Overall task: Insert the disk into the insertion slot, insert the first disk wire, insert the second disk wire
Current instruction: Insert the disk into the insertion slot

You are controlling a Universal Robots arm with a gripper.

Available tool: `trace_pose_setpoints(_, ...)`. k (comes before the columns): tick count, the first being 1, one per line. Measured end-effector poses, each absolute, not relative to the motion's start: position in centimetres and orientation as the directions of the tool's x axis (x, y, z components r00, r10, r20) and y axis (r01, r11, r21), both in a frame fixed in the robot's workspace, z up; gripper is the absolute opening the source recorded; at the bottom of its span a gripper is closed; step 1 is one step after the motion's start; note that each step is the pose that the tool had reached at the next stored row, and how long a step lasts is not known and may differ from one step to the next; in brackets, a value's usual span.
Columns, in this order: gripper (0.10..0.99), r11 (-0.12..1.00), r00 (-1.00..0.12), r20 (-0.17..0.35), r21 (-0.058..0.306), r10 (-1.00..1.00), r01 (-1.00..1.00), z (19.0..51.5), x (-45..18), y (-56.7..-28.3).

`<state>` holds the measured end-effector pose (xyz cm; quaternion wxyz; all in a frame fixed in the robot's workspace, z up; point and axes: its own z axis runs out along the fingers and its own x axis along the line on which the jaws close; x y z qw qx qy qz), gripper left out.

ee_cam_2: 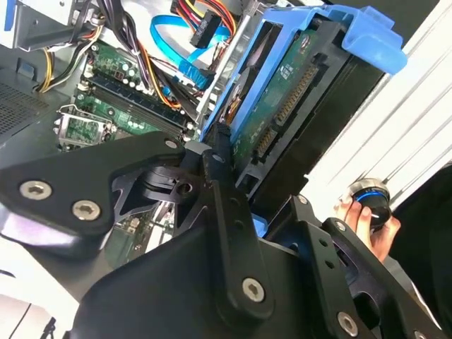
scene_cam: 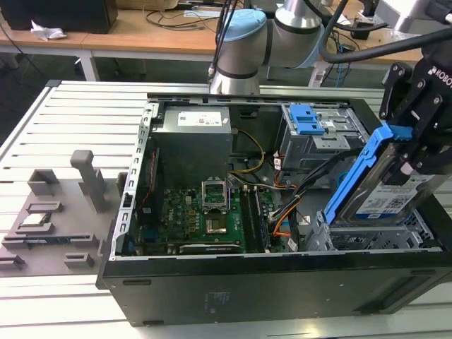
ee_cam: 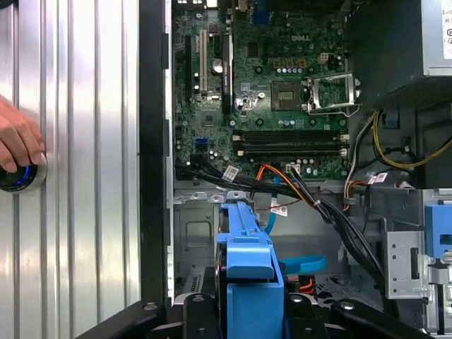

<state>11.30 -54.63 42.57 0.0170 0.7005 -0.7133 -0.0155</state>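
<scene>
In the exterior view my gripper (scene_cam: pixel 411 150) is shut on the disk (scene_cam: pixel 381 203), a silver drive with a white-and-blue label in a bright blue carrier (scene_cam: pixel 361 171). The disk hangs tilted, its lower end just above the insertion slot (scene_cam: pixel 374 239), a grey perforated cage at the case's front corner on the exterior view's right. The second wrist view shows the disk's green underside and connector (ee_cam_2: pixel 282 99) between my black fingers (ee_cam_2: pixel 220 169). In the first wrist view the blue carrier (ee_cam: pixel 247 265) sits over the grey cage (ee_cam: pixel 198 236).
A larger grey cage with a blue latch (scene_cam: pixel 308 119) stands behind the slot. Loose black, orange and blue cables (ee_cam: pixel 304 265) lie beside the cage, near the motherboard (scene_cam: pixel 205 215). A hand (ee_cam: pixel 15 141) rests on a blue-ringed button (ee_cam: pixel 18 176) on the slatted table outside the case.
</scene>
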Motion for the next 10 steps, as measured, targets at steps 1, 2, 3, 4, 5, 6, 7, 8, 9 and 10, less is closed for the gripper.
trace_pose_setpoints(1, 0.361, 0.018, -0.018, 0.003, 0.046, -1.000, -0.999, 42.4, 11.3, -54.6)
trace_pose_setpoints(2, 0.361, 0.018, -0.018, 0.003, 0.046, -1.000, -0.999, 42.2, 11.3, -54.6)
trace_pose_setpoints(3, 0.361, 0.018, -0.018, 0.003, 0.046, -1.000, -0.999, 41.8, 11.3, -54.6)
trace_pose_setpoints(4, 0.361, 0.018, -0.018, 0.003, 0.046, -1.000, -0.999, 41.6, 11.3, -54.6)
trace_pose_setpoints(5, 0.361, 0.018, -0.018, 0.003, 0.046, -1.000, -0.999, 41.5, 11.3, -54.6)
trace_pose_setpoints(6, 0.361, 0.018, -0.018, 0.003, 0.046, -1.000, -0.999, 41.2, 11.3, -54.6)
trace_pose_setpoints(7, 0.361, 0.018, -0.018, 0.002, 0.046, -1.000, -0.999, 40.8, 11.3, -54.6)
trace_pose_setpoints(8, 0.361, 0.018, -0.018, 0.003, 0.046, -1.000, -0.999, 40.6, 11.3, -54.6)
trace_pose_setpoints(9, 0.361, 0.018, -0.018, 0.003, 0.046, -1.000, -0.999, 40.4, 11.3, -54.6)
trace_pose_setpoints(10, 0.361, 0.018, -0.018, 0.003, 0.046, -1.000, -0.999, 40.1, 11.3, -54.6)
